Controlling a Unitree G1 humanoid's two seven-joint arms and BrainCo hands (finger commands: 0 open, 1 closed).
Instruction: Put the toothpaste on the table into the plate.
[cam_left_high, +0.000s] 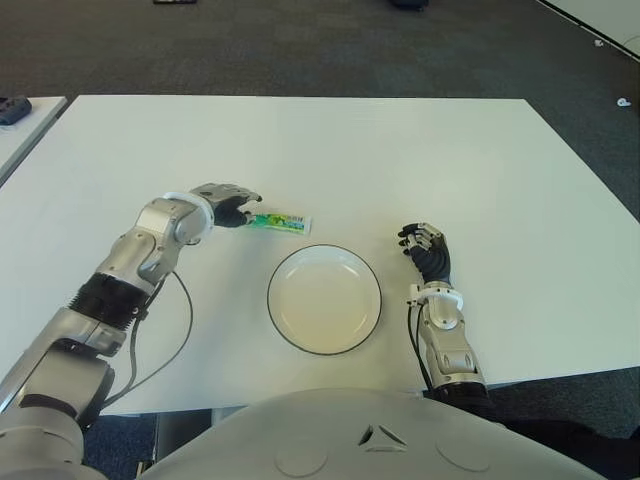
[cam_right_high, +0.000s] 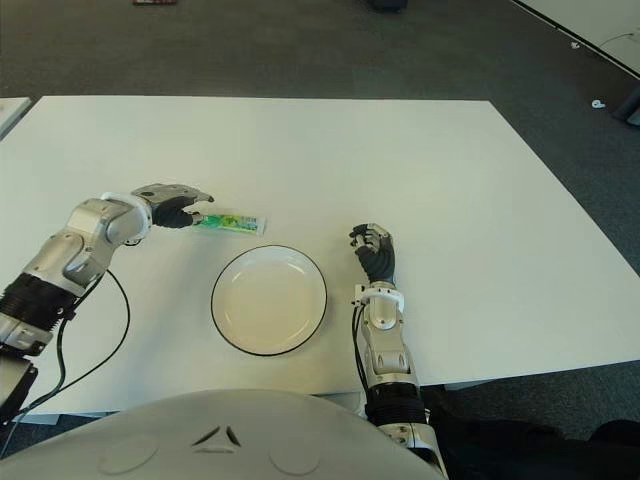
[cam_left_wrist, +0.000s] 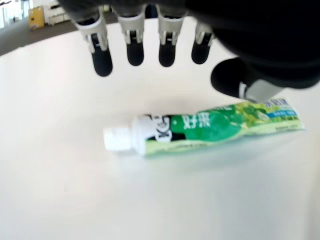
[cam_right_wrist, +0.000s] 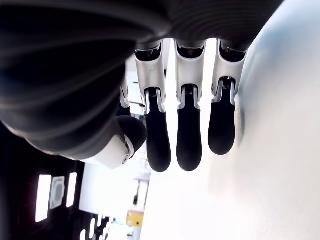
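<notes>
White table (cam_left_high: 330, 150) fills the scene, with a round plate (cam_left_high: 324, 299) near its front edge. Behind the plate's left side lies the green toothpaste (cam_left_high: 279, 222), flat on the table. Over its cap end hovers the left hand (cam_left_high: 226, 205), fingers (cam_left_wrist: 135, 47) spread, gripping nothing. Right of the plate shows the right hand (cam_left_high: 425, 250), fingers loose and empty.

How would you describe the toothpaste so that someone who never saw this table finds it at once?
Start at the white table and find the round plate near its front edge. Just beyond the plate's far-left rim lies the toothpaste, flat on the table under the open fingers of the left hand. It is the only green thing there, a small tube with a white cap.
</notes>
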